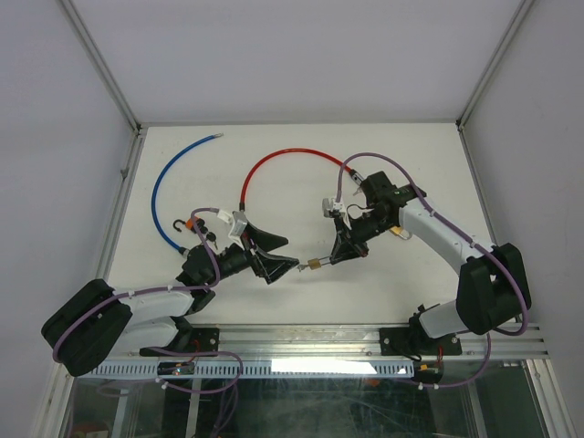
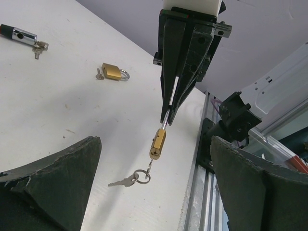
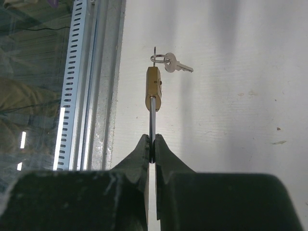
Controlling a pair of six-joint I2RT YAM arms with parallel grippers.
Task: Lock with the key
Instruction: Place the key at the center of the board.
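Hanging from right gripper [image 3: 152, 150] — padlock [image 3: 153, 89], shackle [image 3: 152, 120] pinched | left gripper [image 1: 285, 255] agape nearby

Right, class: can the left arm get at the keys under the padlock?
Probably yes: the left gripper is open, facing the keys, nothing between; the right gripper pinches only the shackle.

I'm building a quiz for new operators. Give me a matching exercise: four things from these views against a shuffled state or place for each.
1 left gripper
2 right gripper
3 spare padlock
4 blue cable

A brass, lying on the table
B shut on the hanging padlock
C jaws wide open
D curved, on the table's left side

Pairs: 1-C, 2-B, 3-A, 4-D
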